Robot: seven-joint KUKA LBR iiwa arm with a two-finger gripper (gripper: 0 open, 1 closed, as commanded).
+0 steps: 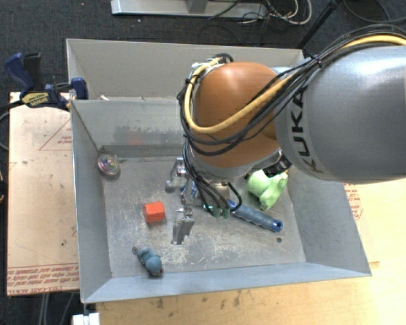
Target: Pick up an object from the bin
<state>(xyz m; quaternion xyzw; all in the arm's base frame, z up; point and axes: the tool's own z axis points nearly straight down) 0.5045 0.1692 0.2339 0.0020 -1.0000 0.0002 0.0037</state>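
The hand [181, 202] hangs low near the middle of the bin [88, 181], under the arm's orange cover. Its two metal fingers [183, 227] stand apart, one toward 12 o'clock and one toward 6, with bare floor between them, so it is open and grips nothing. A small orange cube [154, 212] lies just beside the hand at its 9 o'clock and apart from the fingers. A clear ball [109, 165] rests at 10 o'clock, near the far left corner. A grey-blue lump [149, 261], perhaps a soft toy, lies at 7 o'clock by the near wall. At 3 o'clock a light green toy [267, 188] shows partly from under the arm, and a blue tube [258, 218] lies slantwise at 4 o'clock, touching or nearly touching it.
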